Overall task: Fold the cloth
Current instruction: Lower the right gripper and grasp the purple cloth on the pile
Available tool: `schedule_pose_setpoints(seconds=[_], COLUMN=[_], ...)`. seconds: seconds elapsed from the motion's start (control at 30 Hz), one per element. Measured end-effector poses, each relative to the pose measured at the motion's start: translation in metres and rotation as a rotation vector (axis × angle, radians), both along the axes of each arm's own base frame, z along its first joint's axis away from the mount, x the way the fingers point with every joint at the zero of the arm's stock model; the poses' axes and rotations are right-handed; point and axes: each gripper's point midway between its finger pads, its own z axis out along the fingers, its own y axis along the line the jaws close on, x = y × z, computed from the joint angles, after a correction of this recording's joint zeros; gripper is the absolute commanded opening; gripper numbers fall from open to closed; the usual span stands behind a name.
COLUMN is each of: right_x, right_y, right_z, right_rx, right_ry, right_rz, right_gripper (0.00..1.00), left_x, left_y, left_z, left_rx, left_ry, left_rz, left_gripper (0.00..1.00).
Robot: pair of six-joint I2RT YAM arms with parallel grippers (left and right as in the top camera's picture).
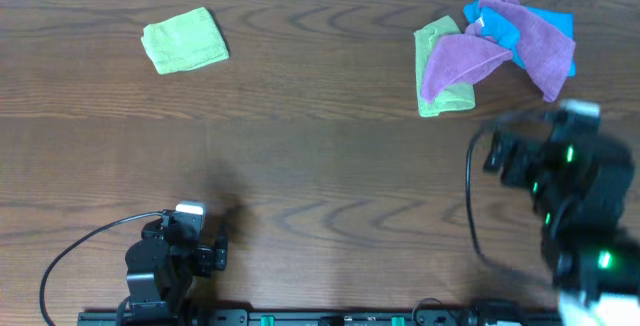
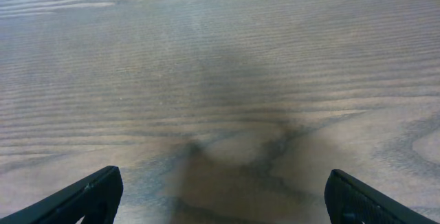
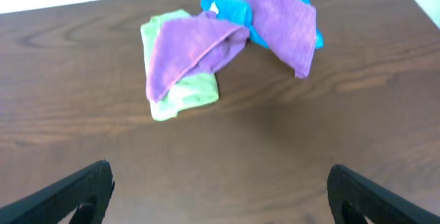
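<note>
A folded green cloth [image 1: 185, 40] lies at the far left of the table. At the far right is a loose pile: a purple cloth [image 1: 480, 46] draped over a green cloth [image 1: 440, 96] and a blue cloth [image 1: 555, 36]. The pile shows in the right wrist view as purple [image 3: 199, 45], green [image 3: 189, 93] and blue [image 3: 230, 7]. My right gripper [image 3: 220, 196] is open and empty, in front of the pile and apart from it. My left gripper [image 2: 223, 200] is open and empty over bare wood at the near left edge.
The wooden table [image 1: 320, 166] runs under both arms. A black cable [image 1: 475, 216] loops beside the right arm, and another cable [image 1: 80, 251] trails from the left arm. A rail [image 1: 300, 318] runs along the near edge.
</note>
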Motion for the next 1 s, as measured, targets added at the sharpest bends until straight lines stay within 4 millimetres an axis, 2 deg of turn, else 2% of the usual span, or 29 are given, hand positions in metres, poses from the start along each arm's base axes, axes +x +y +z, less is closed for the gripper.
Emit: schedule_pose_setpoints(seconds=[0.13, 0.23, 0.4, 0.53, 0.6, 0.8, 0.9, 1.0], right_x=[0.042, 0.079, 0.133, 0.173, 0.193, 0.229, 0.240, 0.242], right_y=[-0.002, -0.005, -0.017, -0.030, -0.036, -0.031, -0.028, -0.027], right_z=[0.009, 0.005, -0.020, -0.048, -0.069, -0.116, -0.120, -0.120], right_rx=[0.012, 0.024, 0.061, 0.102, 0.132, 0.210, 0.219, 0.223], right_ry=[0.076, 0.125, 0.204, 0.248, 0.268, 0.276, 0.246, 0.241], right_rz=[-0.004, -0.004, -0.014, -0.019, -0.014, 0.041, 0.059, 0.066], right_gripper=[0.99, 0.99, 0.99, 0.99, 0.99, 0.99, 0.99, 0.99], left_x=[0.000, 0.000, 0.000, 0.000, 0.000, 0.000, 0.000, 0.000], left_y=[0.000, 0.000, 0.000, 0.000, 0.000, 0.000, 0.000, 0.000], left_z=[0.000, 0.000, 0.000, 0.000, 0.000, 0.000, 0.000, 0.000], left_rx=[0.000, 0.000, 0.000, 0.000, 0.000, 0.000, 0.000, 0.000], left_ry=[0.000, 0.000, 0.000, 0.000, 0.000, 0.000, 0.000, 0.000], left_rz=[0.000, 0.000, 0.000, 0.000, 0.000, 0.000, 0.000, 0.000], left_gripper=[0.95, 0.95, 0.95, 0.95, 0.95, 0.95, 0.95, 0.95])
